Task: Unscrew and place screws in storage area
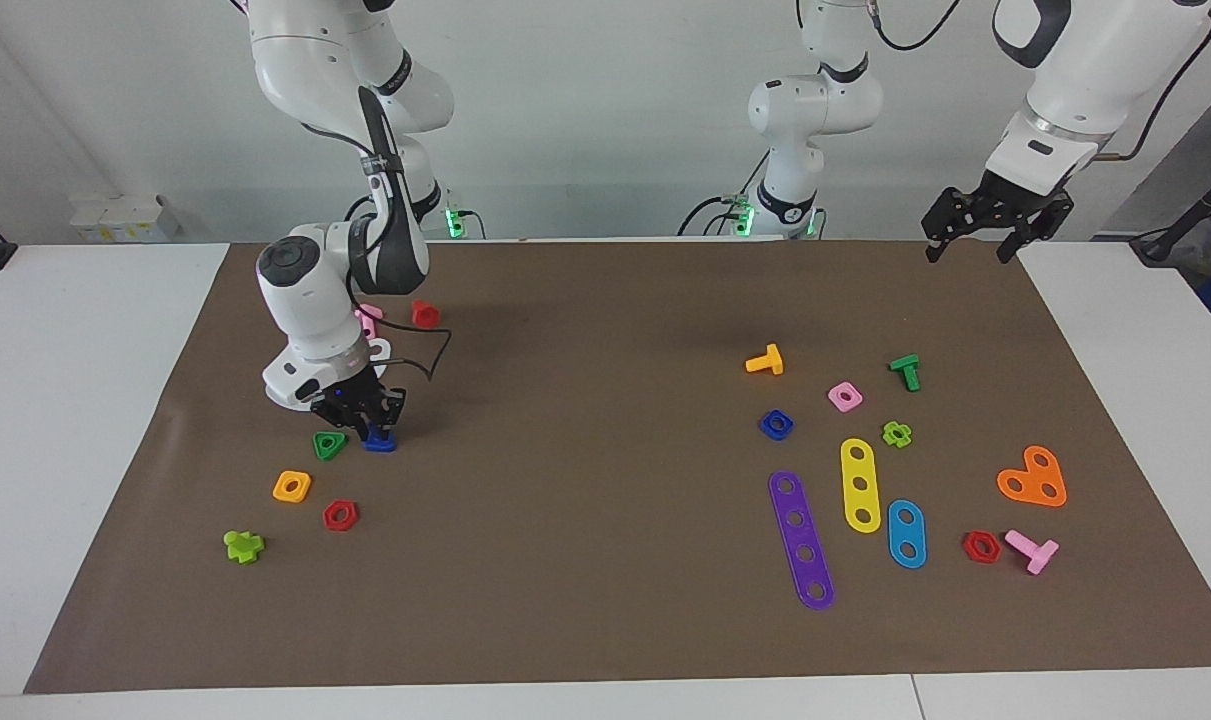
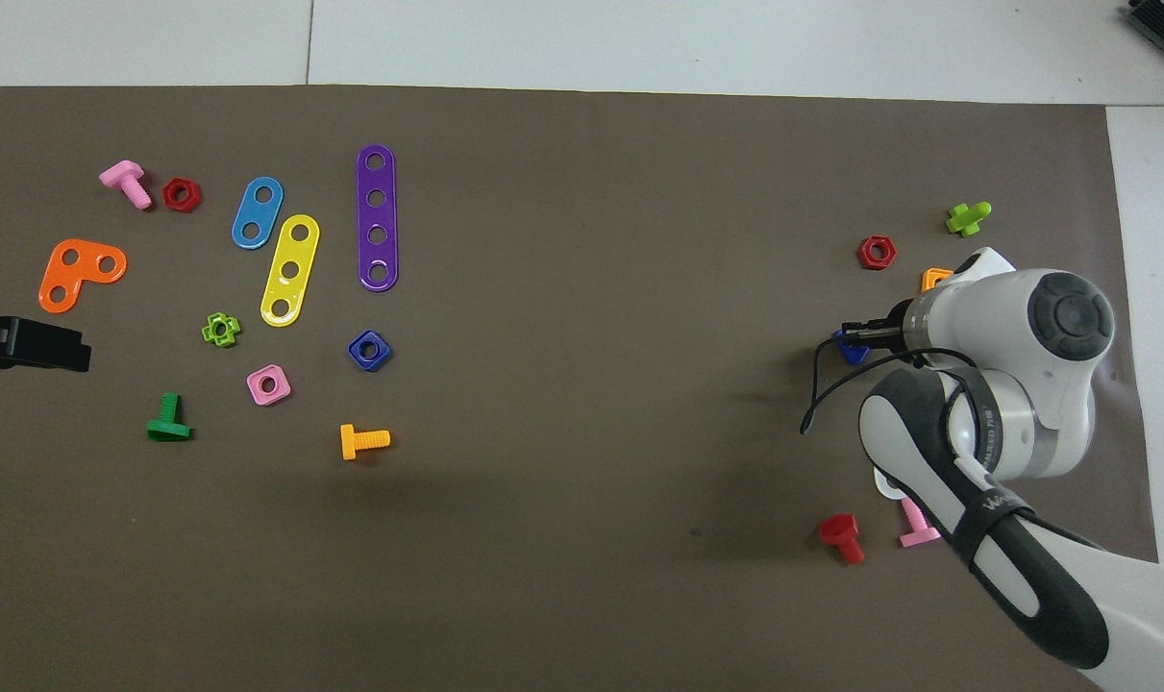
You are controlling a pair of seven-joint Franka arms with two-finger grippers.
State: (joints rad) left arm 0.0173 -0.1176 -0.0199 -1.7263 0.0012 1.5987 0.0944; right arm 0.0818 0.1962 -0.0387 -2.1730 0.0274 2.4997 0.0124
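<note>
Right gripper [image 1: 375,425] is low over the blue screw [image 1: 381,440] beside the green triangular nut [image 1: 329,445], can't tell if its jaws are clenched, so I'd let go fully and lift straight up; left gripper [image 1: 995,225] waits with jaws released.

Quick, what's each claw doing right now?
Left gripper: open, empty, raised, waiting.
Right gripper: down at the blue screw; grip cannot be told.
</note>
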